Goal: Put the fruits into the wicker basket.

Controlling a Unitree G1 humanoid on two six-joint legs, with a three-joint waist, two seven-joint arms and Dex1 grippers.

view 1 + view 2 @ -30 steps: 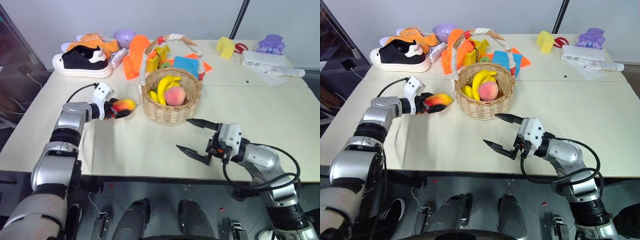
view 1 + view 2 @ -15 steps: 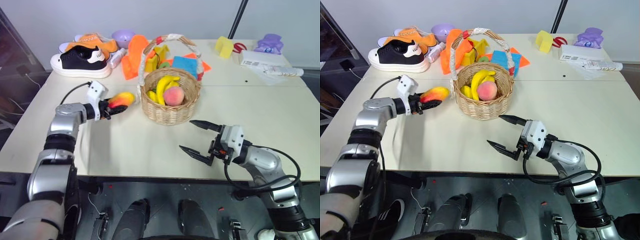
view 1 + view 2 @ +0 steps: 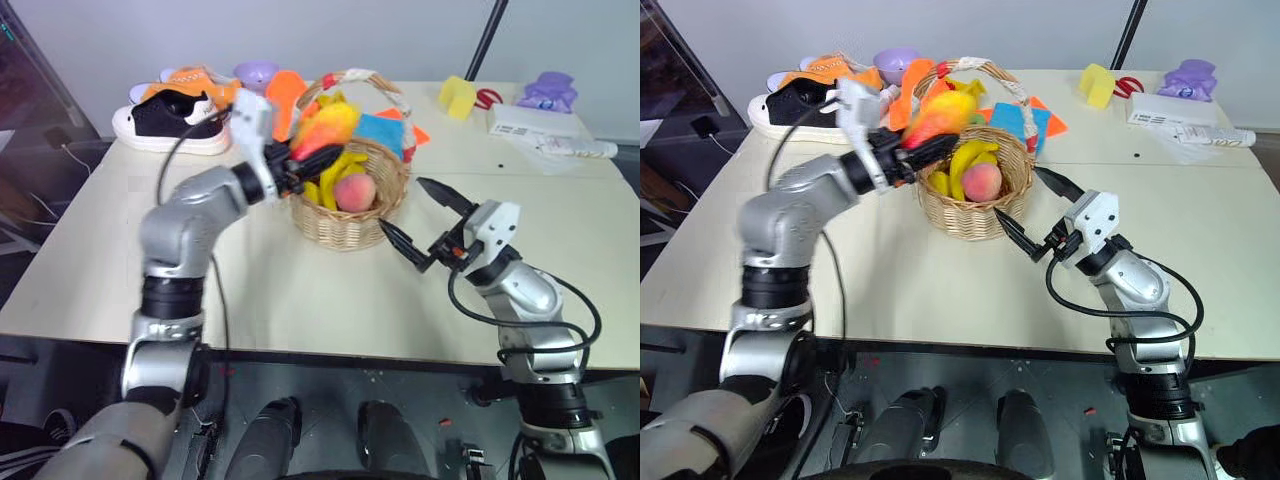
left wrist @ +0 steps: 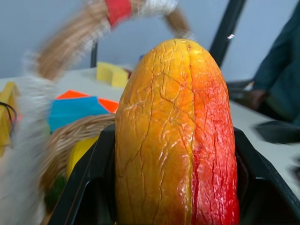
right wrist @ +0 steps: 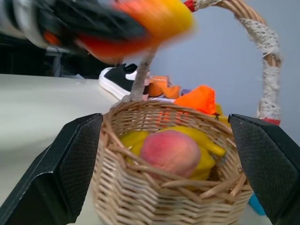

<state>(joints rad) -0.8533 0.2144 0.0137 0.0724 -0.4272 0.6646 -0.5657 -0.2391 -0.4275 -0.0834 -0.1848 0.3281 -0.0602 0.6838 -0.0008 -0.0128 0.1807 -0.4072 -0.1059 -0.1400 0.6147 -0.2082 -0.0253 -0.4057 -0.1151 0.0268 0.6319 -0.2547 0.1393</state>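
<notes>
So the left claw [image 3: 305, 155] is clamped tight on the mango [image 3: 322, 127], holding it up just over the near rim of the wicker basket [image 3: 345, 222], right beside the handle arch. The peach [image 3: 353, 191] already sits inside, just below and past the claw, on the bananas [image 3: 336, 168]. I'd push the mango a bit further in, clear of the handle, lower it beside the peach, then let go, since dropping from up there risks a bounce out. The right claw [image 3: 420, 222] hangs wide apart and empty, just beside the basket's other side.
</notes>
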